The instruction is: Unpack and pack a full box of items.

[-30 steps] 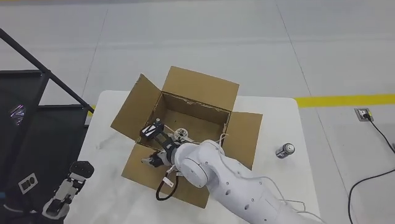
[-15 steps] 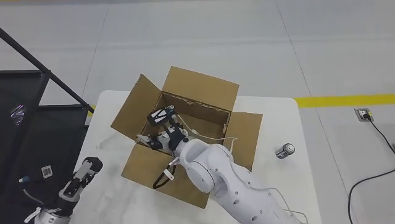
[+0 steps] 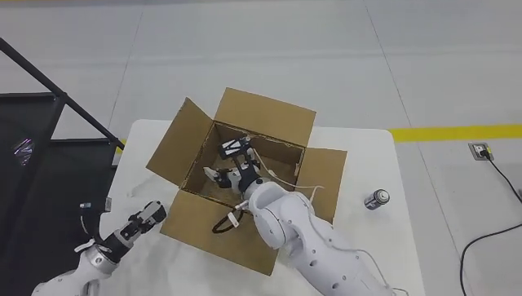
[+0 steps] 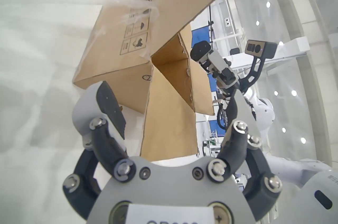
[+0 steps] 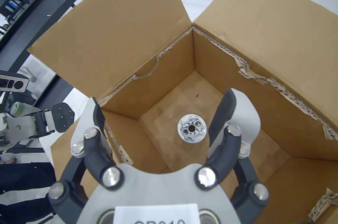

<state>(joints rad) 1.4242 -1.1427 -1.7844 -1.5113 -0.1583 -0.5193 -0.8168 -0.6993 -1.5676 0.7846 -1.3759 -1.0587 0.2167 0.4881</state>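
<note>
Unpacking: right gripper (image 5: pixel 163 106), spread wide and empty, hangs above the silver round metal disc (image 5: pixel 192 127) on the open brown cardboard box's (image 5: pixel 111 32) floor; next I'd descend and close on its rim.

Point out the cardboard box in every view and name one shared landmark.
Top view: cardboard box on the table, flaps open.
Left wrist view: centre, seen from outside.
Right wrist view: its interior, beyond the right gripper.
Landmark: the right gripper above the opening.
</note>
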